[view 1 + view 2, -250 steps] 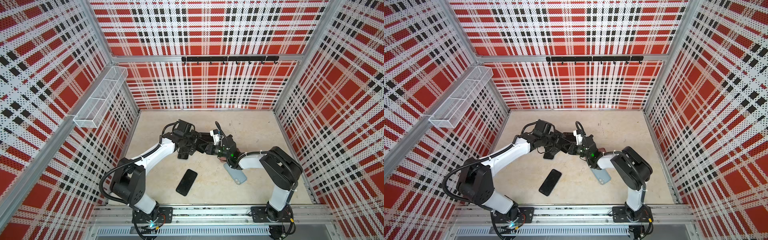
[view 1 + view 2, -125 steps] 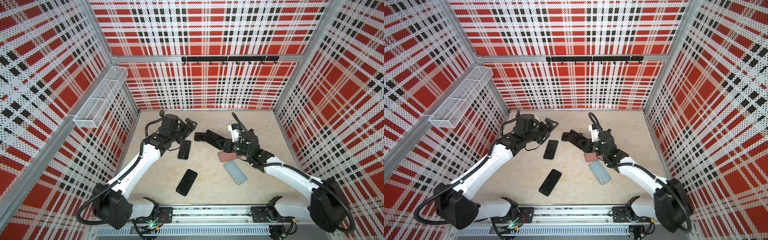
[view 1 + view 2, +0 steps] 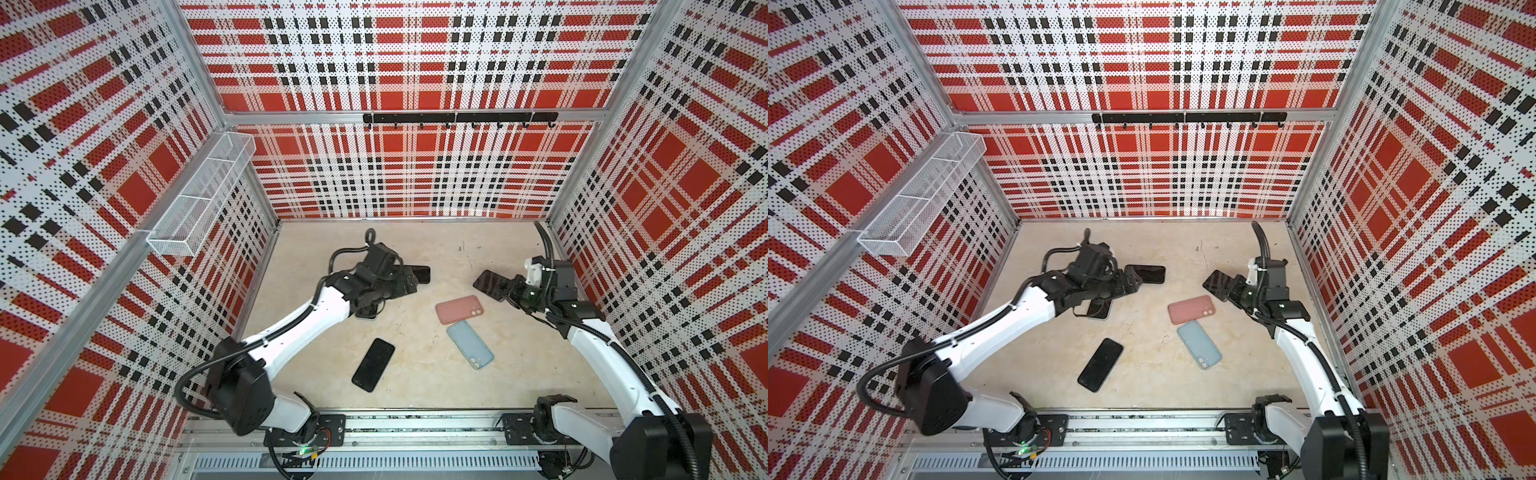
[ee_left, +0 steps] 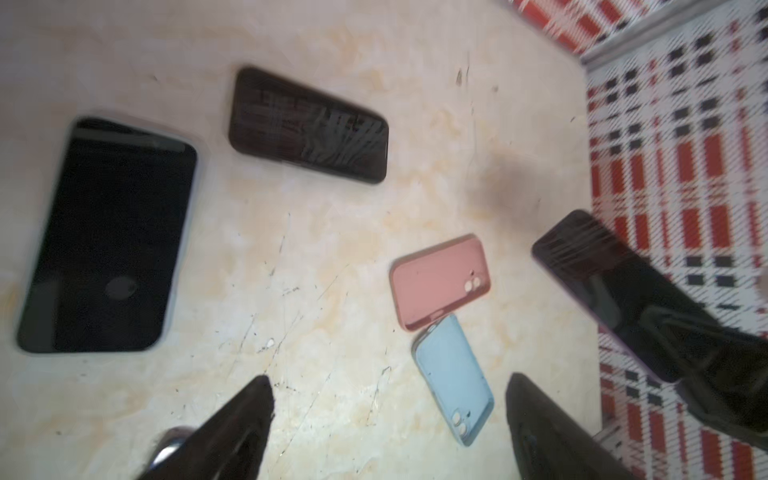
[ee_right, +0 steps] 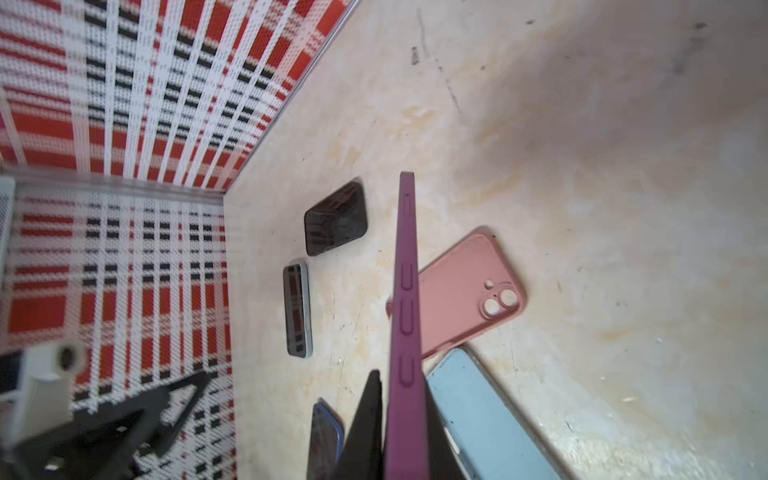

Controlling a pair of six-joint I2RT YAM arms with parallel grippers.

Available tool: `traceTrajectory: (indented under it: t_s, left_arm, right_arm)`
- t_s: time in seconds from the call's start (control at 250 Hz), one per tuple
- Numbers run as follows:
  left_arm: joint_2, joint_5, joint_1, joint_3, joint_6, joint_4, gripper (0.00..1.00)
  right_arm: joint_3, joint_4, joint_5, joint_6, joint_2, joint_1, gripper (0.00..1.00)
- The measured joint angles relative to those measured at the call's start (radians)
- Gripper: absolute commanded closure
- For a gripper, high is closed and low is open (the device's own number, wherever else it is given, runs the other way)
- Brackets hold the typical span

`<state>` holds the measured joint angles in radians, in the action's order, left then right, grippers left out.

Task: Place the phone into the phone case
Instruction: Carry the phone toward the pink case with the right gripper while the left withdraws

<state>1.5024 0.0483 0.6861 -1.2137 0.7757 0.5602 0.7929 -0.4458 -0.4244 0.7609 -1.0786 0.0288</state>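
Observation:
My right gripper (image 3: 505,286) is shut on a dark phone in a purple case (image 3: 489,282), held on edge above the floor at the right; its purple side (image 5: 405,291) runs between the fingers. My left gripper (image 3: 409,282) hangs open and empty at centre left, fingertips wide apart (image 4: 387,377). A bare phone (image 3: 420,274) lies just past it, and a second (image 3: 368,312) is partly hidden under that arm. A third phone (image 3: 372,364) lies nearer the front. An empty pink case (image 3: 460,309) and an empty blue case (image 3: 469,344) lie touching, between the arms.
Plaid walls close in the beige floor (image 3: 415,386) on three sides. A wire basket (image 3: 199,195) hangs on the left wall and a black hook rail (image 3: 457,118) on the back wall. The arm bases sit on the front rail (image 3: 415,428).
The two grippers, close together mid-floor a second ago, have drawn apart. The right one carried the purple-cased phone to the right. The left one swung back left, then returned over the rear phones.

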Motion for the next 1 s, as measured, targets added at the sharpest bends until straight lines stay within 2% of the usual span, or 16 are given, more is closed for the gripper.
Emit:
traceTrajectory:
  t_s: [0.2, 0.356, 0.512, 0.816, 1.0]
  left_arm:
    - [0.195, 0.037, 0.095, -0.111, -0.01, 0.029, 0.16]
    - [0.292, 0.077, 0.107, -0.163, -0.019, 0.023, 0.26]
    - [0.374, 0.091, 0.107, -0.175, -0.012, 0.003, 0.35]
    - [0.495, 0.083, 0.109, -0.216, 0.029, -0.042, 0.41]
    - [0.573, 0.074, 0.113, -0.251, 0.053, -0.074, 0.53]
  right_arm:
    - [-0.05, 0.026, -0.135, 0.148, 0.015, -0.135, 1.0]
    - [-0.055, 0.037, -0.166, 0.191, 0.015, -0.16, 1.0]
    - [-0.055, 0.051, -0.174, 0.198, 0.015, -0.165, 1.0]
    - [-0.056, 0.07, -0.174, 0.193, 0.015, -0.168, 1.0]
    - [-0.056, 0.069, -0.173, 0.173, 0.015, -0.168, 1.0]
